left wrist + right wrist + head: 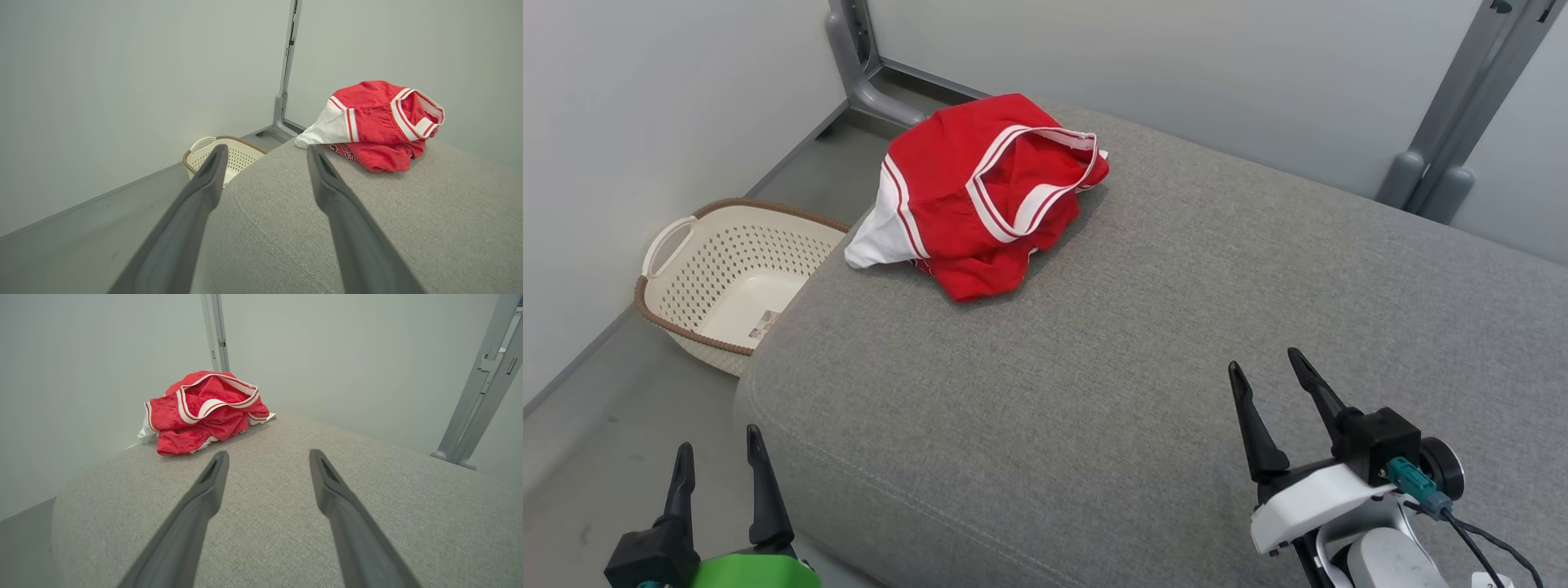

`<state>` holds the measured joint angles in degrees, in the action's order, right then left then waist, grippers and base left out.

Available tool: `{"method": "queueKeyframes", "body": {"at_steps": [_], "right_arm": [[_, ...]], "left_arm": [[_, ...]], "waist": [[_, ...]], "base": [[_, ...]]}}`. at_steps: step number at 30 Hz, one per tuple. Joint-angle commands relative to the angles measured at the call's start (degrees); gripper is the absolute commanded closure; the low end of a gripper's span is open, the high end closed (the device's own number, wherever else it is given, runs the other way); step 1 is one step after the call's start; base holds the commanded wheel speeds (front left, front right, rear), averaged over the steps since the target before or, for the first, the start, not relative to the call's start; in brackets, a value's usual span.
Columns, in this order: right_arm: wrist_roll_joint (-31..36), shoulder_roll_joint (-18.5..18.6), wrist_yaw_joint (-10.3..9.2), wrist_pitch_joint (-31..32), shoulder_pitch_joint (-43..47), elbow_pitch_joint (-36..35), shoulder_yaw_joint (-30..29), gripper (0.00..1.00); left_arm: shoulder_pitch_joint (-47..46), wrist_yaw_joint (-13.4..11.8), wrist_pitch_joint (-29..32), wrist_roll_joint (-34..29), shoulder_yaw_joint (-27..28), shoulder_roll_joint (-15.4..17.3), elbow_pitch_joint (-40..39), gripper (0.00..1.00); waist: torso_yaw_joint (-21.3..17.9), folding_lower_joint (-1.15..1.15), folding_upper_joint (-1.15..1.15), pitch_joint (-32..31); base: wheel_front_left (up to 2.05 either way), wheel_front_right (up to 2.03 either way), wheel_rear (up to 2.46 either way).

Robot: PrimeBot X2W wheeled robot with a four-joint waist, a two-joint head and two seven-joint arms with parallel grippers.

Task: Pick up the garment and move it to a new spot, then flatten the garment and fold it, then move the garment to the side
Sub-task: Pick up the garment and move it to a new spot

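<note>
The garment lies crumpled in a heap at the far left corner of the grey cushion, and its white panel reaches the left edge, above the basket on the floor. The left gripper hangs off the near left corner with its fingers spread wide and nothing between them. The right gripper hovers over the near right part of the cushion, equally wide and empty. Both are well apart from the cloth.

The garment looks like thin sports mesh: light, limp and a little slick. It will probably sag and trail from any single pinch, and it may slide on the weave instead of bunching. The striped band standing up as an open loop on top looks like the firmest place to grip, being thicker and raised off the heap. A deep pinch there, or one on the band and one on the white panel, should lift it whole. A shallow nip of one layer risks it slipping free.
</note>
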<state>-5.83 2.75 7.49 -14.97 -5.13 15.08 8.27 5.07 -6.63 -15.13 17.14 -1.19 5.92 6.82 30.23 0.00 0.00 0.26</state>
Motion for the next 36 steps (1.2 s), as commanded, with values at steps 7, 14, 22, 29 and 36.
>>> {"method": "queueKeyframes", "body": {"at_steps": [7,14,22,29,36], "right_arm": [[1.04,0.24,0.0,-0.04,0.6,-0.46,-1.56,0.0],[3.53,0.23,0.0,2.02,1.13,-3.84,-2.86,0.0],[7.2,0.26,-0.01,5.72,-1.17,-8.63,-1.19,0.0],[9.18,0.26,-0.01,7.81,-2.6,-12.19,0.39,0.0],[9.77,0.23,-0.01,8.59,-2.66,-14.3,1.2,0.0]], "left_arm": [[-5.71,1.69,1.46,2.08,-0.49,0.08,2.13,0.0],[-21.15,5.25,7.86,5.32,-1.8,0.32,12.81,0.0],[-39.51,7.69,12.66,13.46,1.77,-0.6,30.09,0.0],[-49.91,8.27,17.86,17.59,4.45,1.42,41.39,0.0],[-55.25,6.44,19.87,20.48,8.05,5.66,48.86,0.0]], "waist": [[-0.29,0.0,0.0,0.86],[-1.87,0.0,0.0,4.36],[-8.7,0.0,0.0,11.48],[-14.73,0.0,0.0,16.97],[-20.02,0.0,0.0,20.41]], "base": [[0.0,0.0,0.0],[0.0,0.0,0.0],[0.0,0.0,0.0],[0.0,0.0,0.0],[0.0,0.0,0.0]]}}
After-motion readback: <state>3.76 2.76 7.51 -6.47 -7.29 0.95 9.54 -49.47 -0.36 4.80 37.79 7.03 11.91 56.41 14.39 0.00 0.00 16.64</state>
